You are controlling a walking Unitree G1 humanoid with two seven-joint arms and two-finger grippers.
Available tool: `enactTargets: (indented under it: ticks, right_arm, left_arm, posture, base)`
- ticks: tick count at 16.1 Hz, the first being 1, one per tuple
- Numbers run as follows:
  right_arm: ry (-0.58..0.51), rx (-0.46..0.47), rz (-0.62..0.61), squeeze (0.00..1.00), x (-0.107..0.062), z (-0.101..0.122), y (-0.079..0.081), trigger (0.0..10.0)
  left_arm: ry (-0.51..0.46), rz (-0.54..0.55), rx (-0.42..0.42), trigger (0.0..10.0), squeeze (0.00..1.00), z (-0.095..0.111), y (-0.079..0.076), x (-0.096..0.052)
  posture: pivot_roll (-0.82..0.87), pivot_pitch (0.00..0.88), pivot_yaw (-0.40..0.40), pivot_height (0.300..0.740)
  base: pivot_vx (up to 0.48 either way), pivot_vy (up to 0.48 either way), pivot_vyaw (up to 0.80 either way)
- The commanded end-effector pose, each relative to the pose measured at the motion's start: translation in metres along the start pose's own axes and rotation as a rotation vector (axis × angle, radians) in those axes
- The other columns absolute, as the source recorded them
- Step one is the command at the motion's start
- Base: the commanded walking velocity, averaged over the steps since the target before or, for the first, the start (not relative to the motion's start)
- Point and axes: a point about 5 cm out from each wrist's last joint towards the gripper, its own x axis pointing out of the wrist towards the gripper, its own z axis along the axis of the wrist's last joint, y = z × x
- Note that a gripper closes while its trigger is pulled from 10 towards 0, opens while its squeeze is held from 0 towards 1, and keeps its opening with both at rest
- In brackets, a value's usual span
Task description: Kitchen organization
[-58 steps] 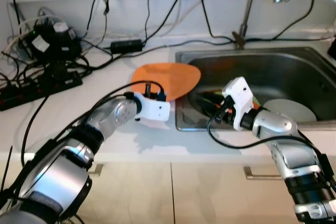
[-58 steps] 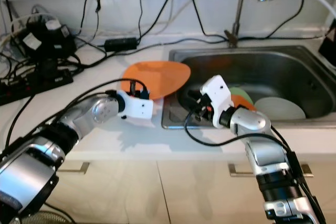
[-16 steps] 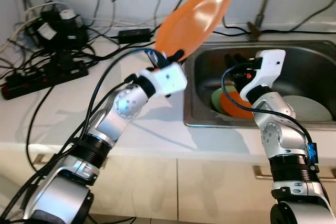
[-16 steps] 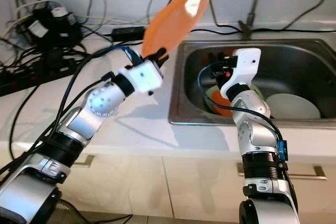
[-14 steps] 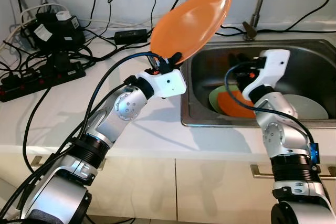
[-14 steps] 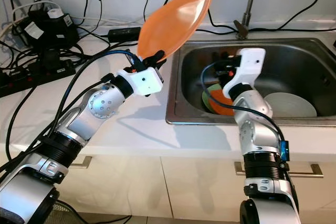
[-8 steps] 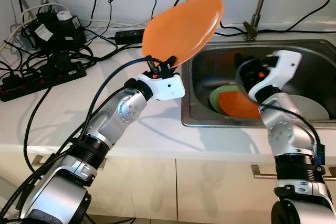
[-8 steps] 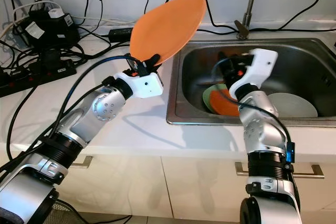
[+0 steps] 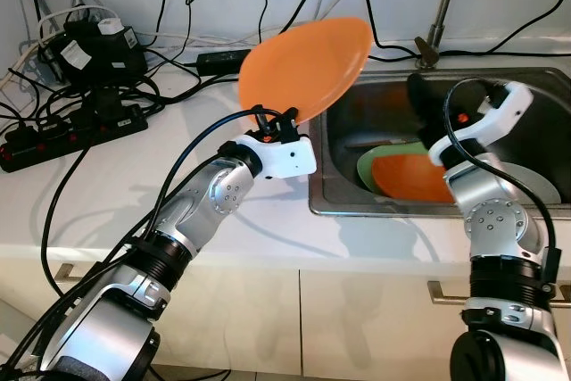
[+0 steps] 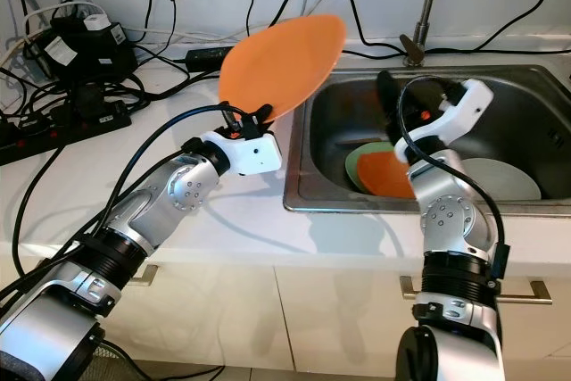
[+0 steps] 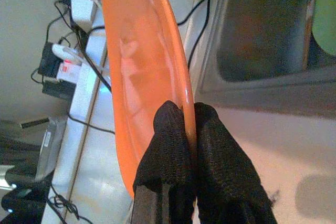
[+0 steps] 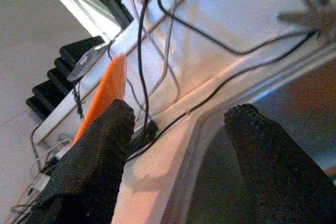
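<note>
A sink (image 9: 526, 86) sits right in the surface (image 9: 116, 194), holding stacked plates (image 9: 406, 176). Cables and a power strip (image 9: 71, 127) lie at the left rear.

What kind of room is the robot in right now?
Most likely a home kitchen: a stainless steel sink set in a white countertop, round coloured plates in the basin, and the left pincer holding a round orange plate.

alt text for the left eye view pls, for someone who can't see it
The robot's left gripper holds a large orange plate by its rim, raised and tilted above the white counter beside a steel sink. The right gripper is raised, open and empty, over the sink, where orange, green and white plates lie; black cables run along the counter's back.
</note>
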Motion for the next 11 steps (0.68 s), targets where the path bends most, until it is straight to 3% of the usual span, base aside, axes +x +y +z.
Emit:
enactTargets:
  ticks: [1,11]
  right_arm:
    - [-0.008,0.025,0.046,0.0,0.005,0.006,0.013,10.0]
    - [0.03,0.065,0.087,0.0,0.006,-0.001,0.023,10.0]
  left_arm:
    - [-0.033,0.054,0.021,10.0,0.0,0.006,0.011,0.001]
    - [-0.091,-0.071,0.033,10.0,0.0,0.015,-0.007,0.002]
  posture:
    - [0.0,0.0,0.083,0.74]
    - [0.01,0.0,0.083,0.74]
  base:
    - [0.0,0.0,0.0]
    - [0.0,0.0,0.0]
